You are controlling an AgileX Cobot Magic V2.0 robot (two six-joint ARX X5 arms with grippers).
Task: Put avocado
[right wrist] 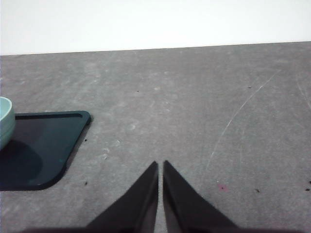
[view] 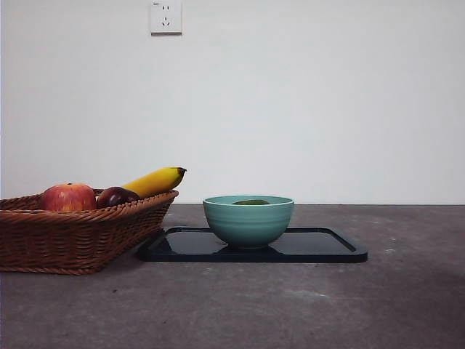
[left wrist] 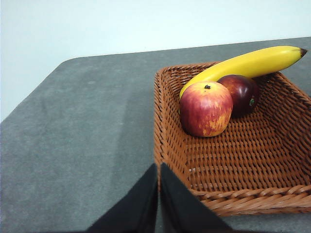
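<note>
The avocado (view: 251,202) lies inside the teal bowl (view: 248,221); only a dark green sliver of its top shows above the rim in the front view. The bowl stands on a black tray (view: 327,247). My left gripper (left wrist: 159,167) is shut with nothing in it, hovering just outside the near corner of the wicker basket (left wrist: 175,160). Away from the fruit, my right gripper (right wrist: 161,165) is shut and empty over bare table, to the side of the tray (right wrist: 43,145) and the bowl's edge (right wrist: 5,121).
The wicker basket (view: 80,233) at the left holds a red apple (view: 67,198), a dark plum (view: 116,196) and a banana (view: 155,181). The grey table stretches open to the right of the tray. A wall socket (view: 166,16) sits high on the wall.
</note>
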